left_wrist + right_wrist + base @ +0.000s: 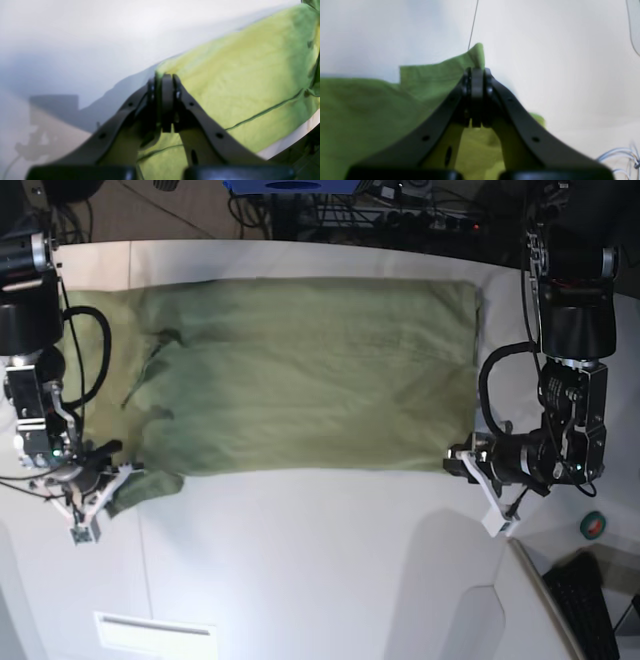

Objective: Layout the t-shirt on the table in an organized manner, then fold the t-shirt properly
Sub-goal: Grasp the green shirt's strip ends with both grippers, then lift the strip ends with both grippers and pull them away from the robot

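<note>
**Both grippers pinched on shirt corners, mid-fold**

Left gripper point(165, 77) is clamped narrow on a corner of the plain olive-green soft cotton t-shirt point(300, 375); in its wrist view the fabric edge sits pinched between the black pads, the hem seam running off below. Right gripper point(477, 71) is likewise closed tight on cloth, a small peak of green poking up past the tips.

From the base view I read the shirt as lying flat across the far half of the large smooth white table point(320, 570), its long axis parallel to the far edge, collar end toward the base view's left. It looks already halved lengthwise, near edge straight. One sleeve bunches at the corner my right gripper holds.

Judgement: layout is finished and I am in the folding step, both near corners gripped. The next move likely calls for raising both corners together and carrying them evenly over the cloth, keeping tension equal so the edge stays straight.

Around: loose cables point(330, 210) lie beyond the far edge, a dark keyboard point(590, 595) and a small green roll of tape point(594, 525) off the table's corner on the base view's right. Nothing lies on the table in the fold's path. The bunched sleeve could drag crooked.
</note>
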